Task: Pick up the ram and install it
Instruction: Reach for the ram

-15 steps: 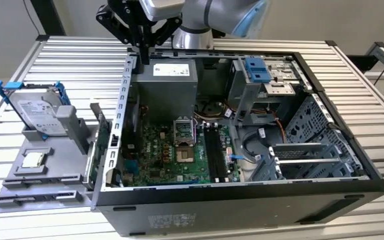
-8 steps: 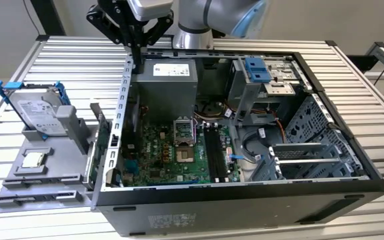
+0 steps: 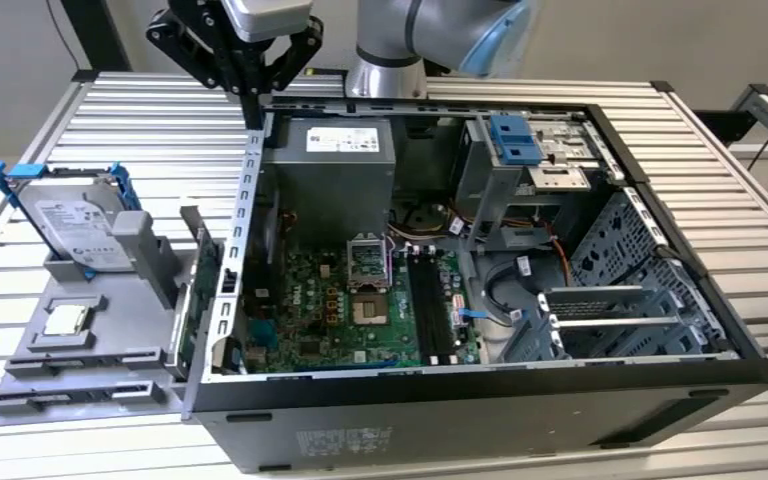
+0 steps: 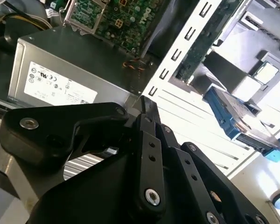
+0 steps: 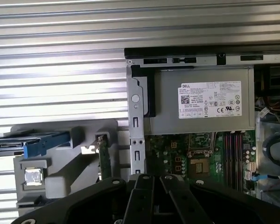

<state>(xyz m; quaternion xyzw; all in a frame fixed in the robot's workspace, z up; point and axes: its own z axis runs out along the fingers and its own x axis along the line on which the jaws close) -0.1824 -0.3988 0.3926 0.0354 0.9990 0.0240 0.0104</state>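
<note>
The ram [image 3: 203,285] is a thin dark stick in a low, long slot at the front of a grey holder [image 3: 91,350], just outside the case's wall on the exterior view's left. An expansion card beside the wall shows as a narrow green strip [image 5: 102,158] in the first wrist view. My gripper [image 3: 253,104] hangs above the far corner of that wall, near the power supply [image 3: 337,165]. Its black fingers [image 5: 142,196] meet at the tips with nothing between them. The ram is well apart from the gripper, nearer the front. The motherboard's black memory slots [image 3: 427,310] lie inside the open case.
A silver hard drive in a blue frame [image 3: 75,225] leans at the holder's back, and a small square chip [image 3: 64,320] lies on the holder. The open computer case [image 3: 704,370] holds drive cages [image 3: 531,150] and cables. The slatted metal table [image 3: 131,130] surrounds it.
</note>
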